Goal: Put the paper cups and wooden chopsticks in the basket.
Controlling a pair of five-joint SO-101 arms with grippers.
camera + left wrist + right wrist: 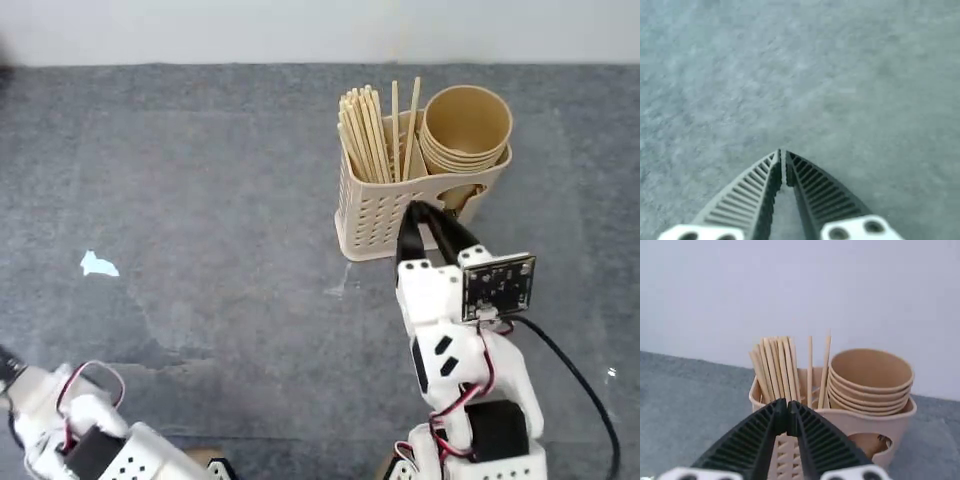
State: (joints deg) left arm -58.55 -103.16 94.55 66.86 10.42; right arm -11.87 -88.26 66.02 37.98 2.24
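Basket (375, 225): beige perforated plastic, stood upright on the grey table, towards its far edge.
Paper cups (467, 125): brown, nested in one upright stack, mouths upward, seated in the right half.
Wooden chopsticks (368, 135): pale, stood on end, bundled in the left half, two set nearer the cups.

I see tan-brown paper cups (467, 125), pale wooden chopsticks (365, 130), a cream perforated basket (375, 215), all on a mottled grey table (200, 200).

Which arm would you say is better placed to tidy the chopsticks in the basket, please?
Probably the right: the shut right gripper sits just before the basket, pointing at the wooden chopsticks, while the left gripper is over the table far from it.
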